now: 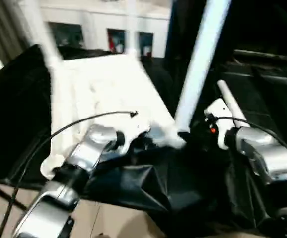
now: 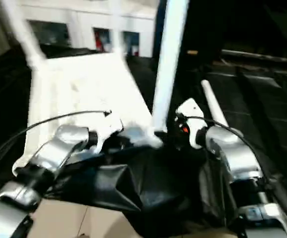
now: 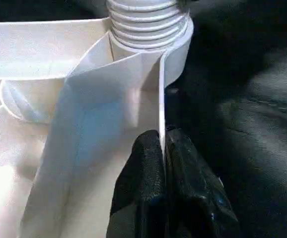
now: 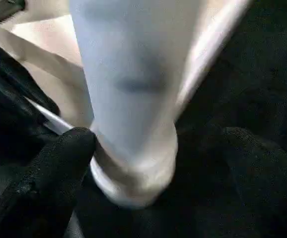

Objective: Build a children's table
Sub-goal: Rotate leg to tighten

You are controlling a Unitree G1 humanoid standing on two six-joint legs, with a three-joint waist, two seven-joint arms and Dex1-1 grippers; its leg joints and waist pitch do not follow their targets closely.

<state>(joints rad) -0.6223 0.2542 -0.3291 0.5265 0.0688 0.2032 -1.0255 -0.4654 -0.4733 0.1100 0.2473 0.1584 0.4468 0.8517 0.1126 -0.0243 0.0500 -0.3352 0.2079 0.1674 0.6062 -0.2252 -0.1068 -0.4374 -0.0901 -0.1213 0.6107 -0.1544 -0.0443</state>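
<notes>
The white tabletop (image 1: 104,94) lies underside up on a black cloth. Two white legs (image 1: 38,29) (image 1: 130,25) stand in its far corners. A third leg (image 1: 198,64) rises from the near right corner socket (image 3: 176,49), its ribbed end showing there. My left gripper (image 3: 162,141) is shut on the thin rim wall just beside that socket. My right gripper (image 4: 158,148) is open around the leg's base (image 4: 133,163); one finger (image 4: 64,163) touches it and the other stands apart. Another white tube leg (image 1: 231,103) lies beyond my right wrist.
The black cloth (image 1: 148,193) covers the work surface and hangs over its near edge, above a beige floor (image 1: 108,223). A thin black cable (image 1: 84,121) arcs over my left forearm. A white cabinet with dark panes stands behind.
</notes>
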